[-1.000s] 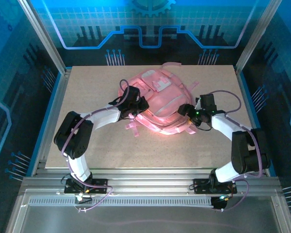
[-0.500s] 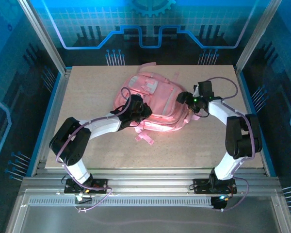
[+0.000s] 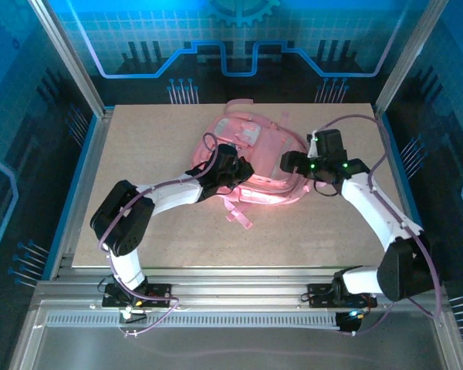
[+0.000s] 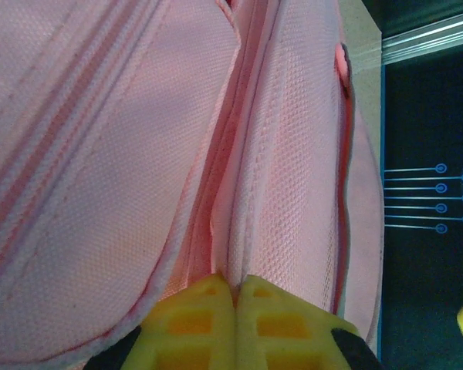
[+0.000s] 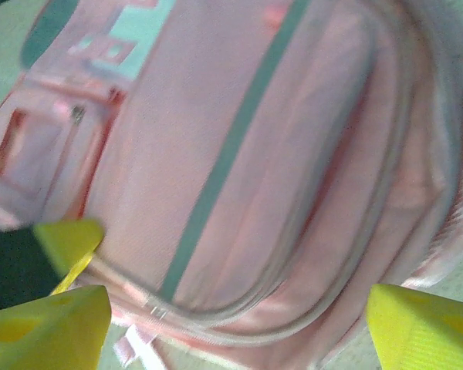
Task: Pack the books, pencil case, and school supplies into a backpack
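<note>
We judge the packing to be near its end, though the proof is hidden. The large pink fabric backpack (image 3: pixel 256 158) lies flat on the far middle of the light brown board tabletop (image 3: pixel 158 243). Its whitish patch (image 3: pixel 251 132) points away from the arm bases and its loose pink straps (image 3: pixel 239 213) trail toward them. The bag looks filled out rather than limp. Its panels cover whatever is inside, so we cannot tell whether the books, the pencil case and the small supplies are in it.

The left gripper (image 3: pixel 241 171) sits at the bag's near left edge. In the left wrist view its yellow fingers (image 4: pixel 208 320) are pressed fully together. The channel between two pink mesh panels (image 4: pixel 100 154) runs straight into them, so we take them to be pinching a seam or a zip tab. We cannot say which.

The right gripper (image 3: pixel 288 163) hangs above the bag's right side. Its jaws are spread wide and hold nothing. Its own camera sees the rounded front pocket (image 5: pixel 239 154) lying beyond the two yellow fingers (image 5: pixel 50 320).

If the contents are inside, what we see left is drawing the zips closed. We cannot tell from here how far any zip has run.
</note>
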{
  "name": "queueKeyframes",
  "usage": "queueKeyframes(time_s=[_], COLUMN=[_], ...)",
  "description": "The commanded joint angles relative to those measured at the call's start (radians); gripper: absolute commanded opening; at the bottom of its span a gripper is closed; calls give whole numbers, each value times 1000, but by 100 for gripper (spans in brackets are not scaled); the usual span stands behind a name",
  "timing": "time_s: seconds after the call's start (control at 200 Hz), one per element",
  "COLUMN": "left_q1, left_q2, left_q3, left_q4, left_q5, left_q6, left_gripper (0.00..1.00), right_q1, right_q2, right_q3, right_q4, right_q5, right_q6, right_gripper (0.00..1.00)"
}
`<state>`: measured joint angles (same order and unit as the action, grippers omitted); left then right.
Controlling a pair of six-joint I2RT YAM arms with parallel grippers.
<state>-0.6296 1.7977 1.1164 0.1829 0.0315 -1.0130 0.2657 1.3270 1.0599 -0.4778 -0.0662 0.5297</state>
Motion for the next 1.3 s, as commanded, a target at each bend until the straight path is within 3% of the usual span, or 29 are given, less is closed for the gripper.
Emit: queueKeyframes(time_s=[0.0,0.245,0.62,0.81,1.071,1.296], left_q1=[-14,-14,-14,-16,-11,-1], left_q2=[-16,-17,-39,-54,-69,-81], left_q3=[21,19,-8,-35,-52,-48], left_q4=[109,123,147,166,161,144], left_q5=[37,47,46,49,47,42], left_q6=[-12,-19,-29,-48,-39,-17], left_gripper=[0,0,0,0,0,0], right_q1=[83,261,357,366,355,249], right_q2=[-16,92,281,313,300,125], right_q3=[-34,5,108,132,119,-24], right_q4=[-43,-28,-77,-45,-75,-53], right_q5=[16,208,498,559,618,486], right_q6=[13,96,196,277,263,144], right_gripper=[86,88,90,90,88,87])
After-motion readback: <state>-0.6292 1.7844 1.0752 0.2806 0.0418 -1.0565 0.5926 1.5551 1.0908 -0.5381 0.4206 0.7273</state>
